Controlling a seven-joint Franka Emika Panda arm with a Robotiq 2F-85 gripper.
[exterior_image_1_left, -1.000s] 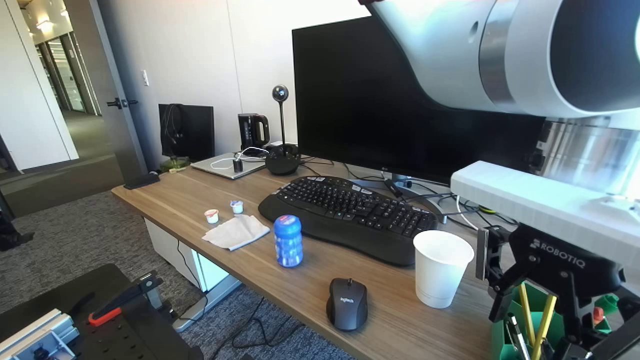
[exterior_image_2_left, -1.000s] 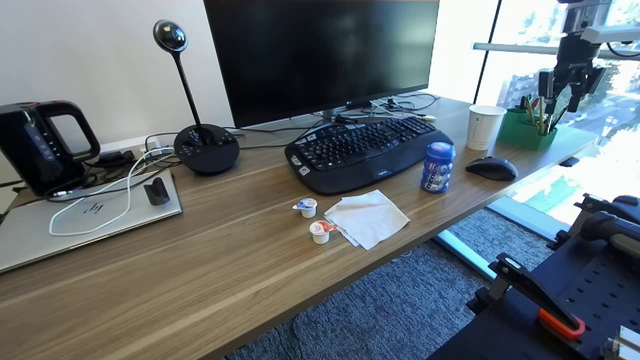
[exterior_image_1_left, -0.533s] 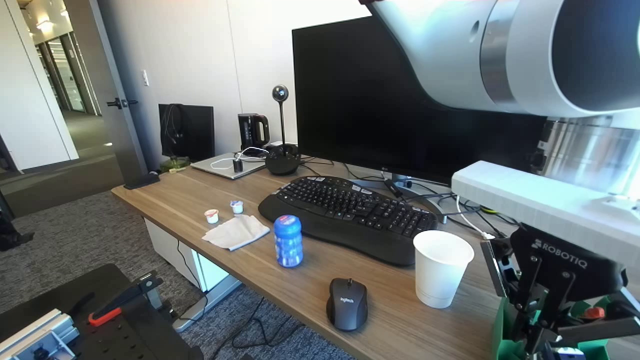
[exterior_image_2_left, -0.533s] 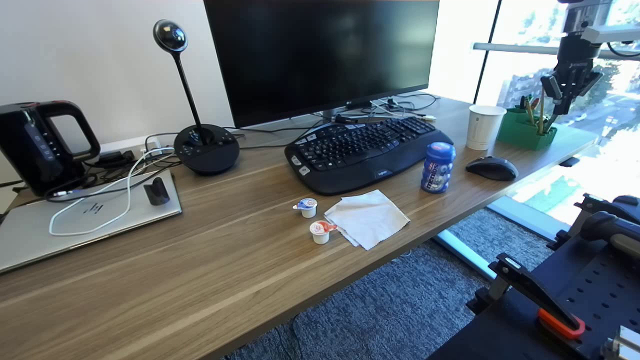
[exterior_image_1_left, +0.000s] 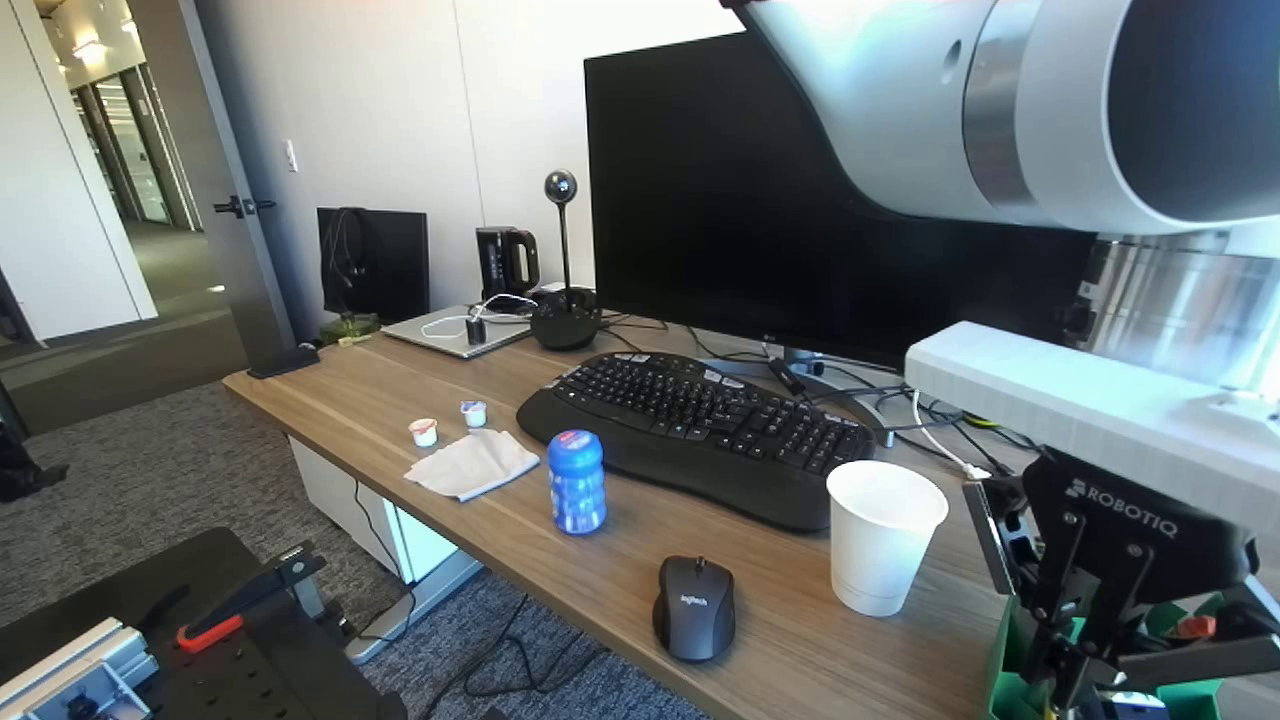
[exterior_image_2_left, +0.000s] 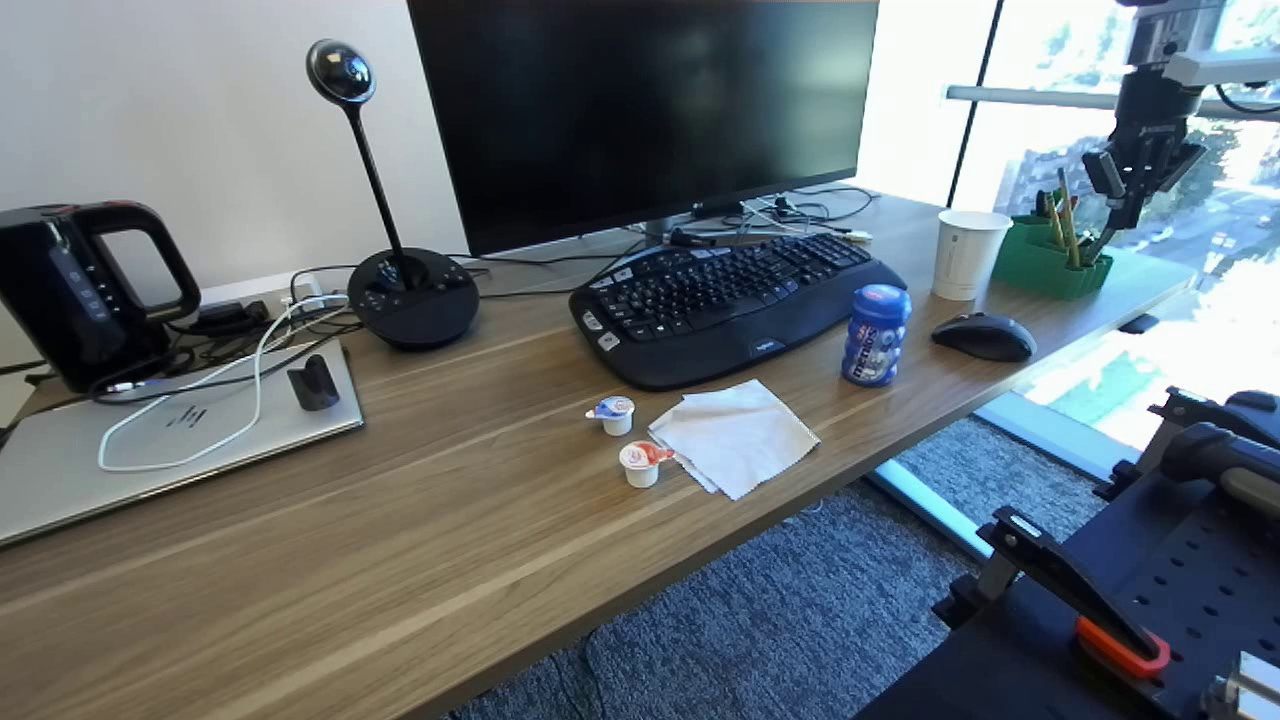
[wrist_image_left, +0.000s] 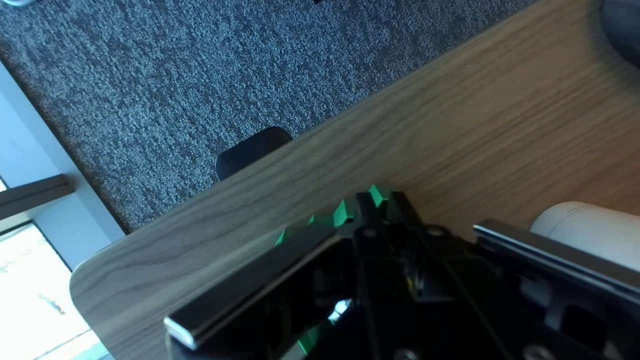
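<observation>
My gripper is narrow at the green organizer; can't tell if it pinches the pen
I'd move vertically, slow; pencils leaning in there may snag.

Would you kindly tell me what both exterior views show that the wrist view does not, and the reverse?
Only the exterior views: the monitor, keyboard, blue bottle, cloth, small blue-topped cup and small red-topped cup.

Only the wrist view: the end of a dark bar against a pale window frame.

Shared by all: the gripper, green organizer, white cup, wooden desk, carpet and at least part of the mouse.
</observation>
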